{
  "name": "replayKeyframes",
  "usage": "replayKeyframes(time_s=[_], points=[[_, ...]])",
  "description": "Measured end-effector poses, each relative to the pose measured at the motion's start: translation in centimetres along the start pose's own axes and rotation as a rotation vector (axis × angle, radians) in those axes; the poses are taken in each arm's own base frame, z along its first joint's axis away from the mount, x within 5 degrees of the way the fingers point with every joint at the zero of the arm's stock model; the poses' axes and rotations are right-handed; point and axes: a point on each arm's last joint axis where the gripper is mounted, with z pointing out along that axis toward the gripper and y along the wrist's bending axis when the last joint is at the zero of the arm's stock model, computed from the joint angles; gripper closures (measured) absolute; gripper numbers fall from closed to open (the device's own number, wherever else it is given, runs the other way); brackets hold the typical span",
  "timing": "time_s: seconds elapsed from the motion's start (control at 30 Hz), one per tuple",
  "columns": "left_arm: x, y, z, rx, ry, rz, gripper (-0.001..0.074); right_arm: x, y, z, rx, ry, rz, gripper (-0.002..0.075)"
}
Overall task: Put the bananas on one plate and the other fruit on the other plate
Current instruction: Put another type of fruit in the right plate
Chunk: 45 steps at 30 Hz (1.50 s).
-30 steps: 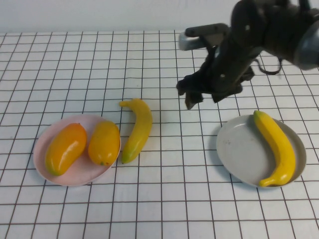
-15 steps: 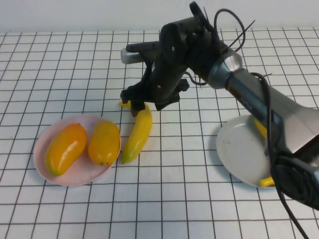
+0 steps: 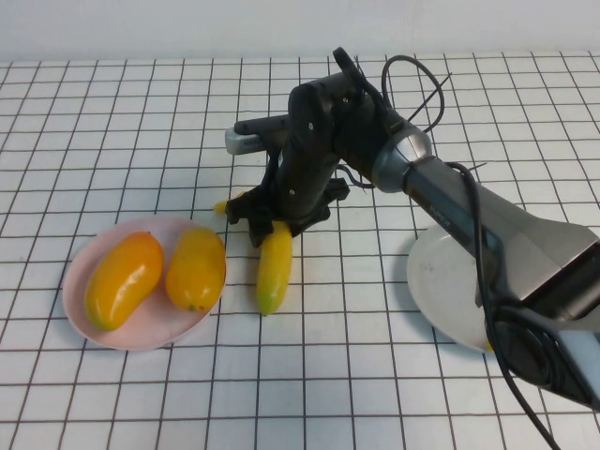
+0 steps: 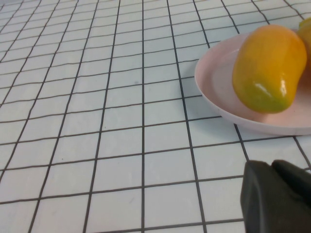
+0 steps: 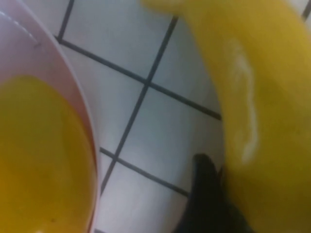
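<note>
— Banana (image 3: 273,272) first: where did it lie?

— One yellow banana lay on the white gridded table (image 3: 112,122), between the jaws of the right gripper (image 3: 272,223). Its longer part stretched out from the jaws toward the robot. A short yellow tip showed on their far left side.

— Were those jaws clenched or released?

— They were still closing around the banana near its far end. In the right wrist view, a dark fingertip (image 5: 206,194) showed beside the banana's glossy skin (image 5: 262,97).

— What sat near the jaws?

— The pale pink plate (image 3: 141,339) sat just beside them, on the robot's left, close to the banana but apart from it. Two plump fruits lay side by side on that plate: a more orange fruit (image 3: 124,278) farther from the jaws and a yellow-orange fruit (image 3: 196,268) nearer them.

— And the grey plate?

— The grey plate (image 3: 441,291) lay well apart from the jaws, on the robot's right. The right arm crossed over it and hid most of it, so what it held could not be told.

— Where was the left gripper?

— The left gripper (image 4: 277,199) showed only as a dark shape in its own wrist view, low over the table, near the pink plate's rim (image 4: 214,92) and the orange fruit (image 4: 269,68). It was shut on nothing.
</note>
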Motion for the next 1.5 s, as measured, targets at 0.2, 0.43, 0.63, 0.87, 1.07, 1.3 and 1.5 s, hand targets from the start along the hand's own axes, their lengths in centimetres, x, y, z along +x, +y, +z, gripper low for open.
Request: replayKeyframes(time_s=[0.2, 0.43, 0.63, 0.87, 1.07, 1.3, 1.5], points=[[0.0, 0.0, 0.0, 0.0, 0.0, 0.0, 0.0739, -0.6, 0.2, -1.7, 0.01, -0.046, -0.013, 0.0388], [0.0, 0.0, 0.0, 0.0, 0.0, 0.0, 0.0739, -1.4, 0.4, -9.9, 0.054, -0.191, -0.049, 0.0388], [0.0, 0.0, 0.0, 0.0, 0.0, 0.0, 0.0739, 2.1, -1.3, -13.6, 0.174, -0.103, -0.067, 0.0388], [0.0, 0.0, 0.0, 0.0, 0.0, 0.0, 0.0739, 10.9, -7.3, -14.0, 0.243, 0.032, 0.123, 0.0388], [0.0, 0.0, 0.0, 0.0, 0.0, 0.0, 0.0739, 15.2, -12.2, -14.3, 0.205, -0.073, 0.308, 0.0388], [0.0, 0.0, 0.0, 0.0, 0.0, 0.0, 0.0739, 15.5, -14.9, -11.7, 0.217, -0.082, 0.346, 0.0383], [0.0, 0.0, 0.0, 0.0, 0.0, 0.0, 0.0739, 15.1, -15.5, -10.2, 0.216, -0.106, 0.348, 0.026]])
